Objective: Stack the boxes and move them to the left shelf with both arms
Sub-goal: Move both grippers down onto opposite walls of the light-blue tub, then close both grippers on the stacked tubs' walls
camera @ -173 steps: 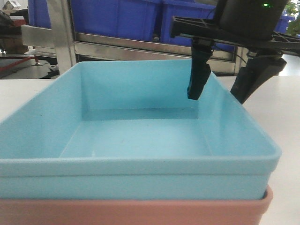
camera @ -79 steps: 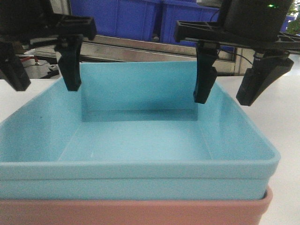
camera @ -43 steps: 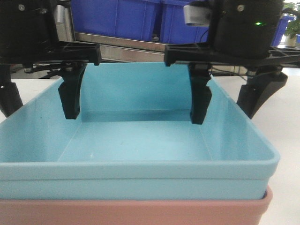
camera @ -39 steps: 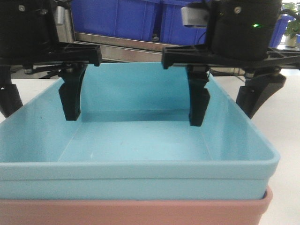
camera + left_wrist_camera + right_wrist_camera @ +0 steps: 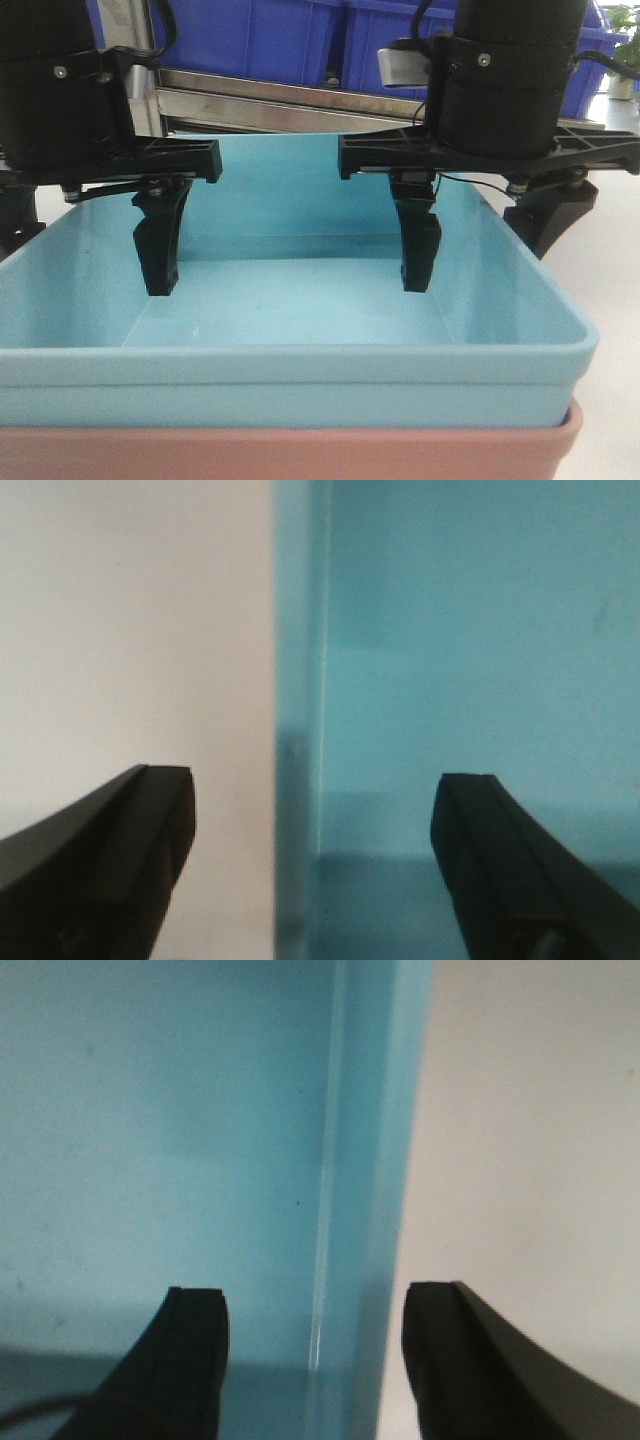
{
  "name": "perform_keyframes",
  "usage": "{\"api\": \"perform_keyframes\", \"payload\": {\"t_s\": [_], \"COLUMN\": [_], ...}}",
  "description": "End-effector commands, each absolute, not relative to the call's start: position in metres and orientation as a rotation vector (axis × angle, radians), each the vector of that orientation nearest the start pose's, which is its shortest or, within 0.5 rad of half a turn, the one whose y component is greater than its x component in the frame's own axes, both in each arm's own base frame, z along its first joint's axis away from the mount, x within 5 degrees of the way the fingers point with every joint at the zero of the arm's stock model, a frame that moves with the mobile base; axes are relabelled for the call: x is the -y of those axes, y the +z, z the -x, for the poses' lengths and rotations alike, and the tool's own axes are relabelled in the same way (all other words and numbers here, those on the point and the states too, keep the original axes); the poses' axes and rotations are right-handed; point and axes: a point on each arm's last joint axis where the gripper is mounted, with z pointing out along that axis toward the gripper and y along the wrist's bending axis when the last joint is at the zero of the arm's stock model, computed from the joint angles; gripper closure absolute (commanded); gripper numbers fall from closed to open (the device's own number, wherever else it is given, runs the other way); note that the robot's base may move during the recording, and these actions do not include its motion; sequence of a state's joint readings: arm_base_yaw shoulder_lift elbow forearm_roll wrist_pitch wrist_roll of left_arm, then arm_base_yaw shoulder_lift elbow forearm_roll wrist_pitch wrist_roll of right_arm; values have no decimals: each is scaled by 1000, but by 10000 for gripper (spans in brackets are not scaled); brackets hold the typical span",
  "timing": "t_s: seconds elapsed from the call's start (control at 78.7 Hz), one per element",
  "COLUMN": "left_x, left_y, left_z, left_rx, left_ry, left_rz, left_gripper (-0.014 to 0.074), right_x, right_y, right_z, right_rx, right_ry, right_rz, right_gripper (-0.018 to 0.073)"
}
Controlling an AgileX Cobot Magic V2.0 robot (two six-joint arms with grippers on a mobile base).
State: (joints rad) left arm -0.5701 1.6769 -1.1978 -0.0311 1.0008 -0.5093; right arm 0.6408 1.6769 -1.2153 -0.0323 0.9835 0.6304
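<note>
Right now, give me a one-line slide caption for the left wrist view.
Open left gripper straddling the side wall of the light blue bin, with the white tabletop outside it.

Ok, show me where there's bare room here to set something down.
Free: the floor of the blue bin between the inner fingers, and the white table outside each side wall. Crowded: both side walls, each straddled by an open claw, the left claw and the right claw.

Upper box (image 5: 300, 392) light sky blue, lower box (image 5: 300, 456) salmon pink (bins (image 5: 262, 40) behind: dark blue).
</note>
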Motion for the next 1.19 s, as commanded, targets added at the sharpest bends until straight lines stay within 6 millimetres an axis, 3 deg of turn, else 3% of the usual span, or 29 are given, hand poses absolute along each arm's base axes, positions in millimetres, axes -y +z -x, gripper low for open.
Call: {"api": "perform_keyframes", "payload": {"t_s": [0.0,0.165,0.369,1.182], "left_x": [179,181,184,185], "left_y": [257,267,262,261], "left_z": [-277,-282,-286,-285], "left_rx": [-2924,-2923,-2945,-2964], "left_ry": [-234,-228,-211,-231], "left_rz": [-90,-139,-149,-158], "left_gripper": [201,201,201,201], "right_x": [-193,-185,-173,-187], "right_y": [263,263,263,261], "right_z": [-268,-273,-279,-274], "right_rx": [-2863,-2863,-2876,-2882], "right_ry": [207,204,182,229], "right_rz": [37,-4,-42,-15], "right_gripper": [114,114,114,114]}}
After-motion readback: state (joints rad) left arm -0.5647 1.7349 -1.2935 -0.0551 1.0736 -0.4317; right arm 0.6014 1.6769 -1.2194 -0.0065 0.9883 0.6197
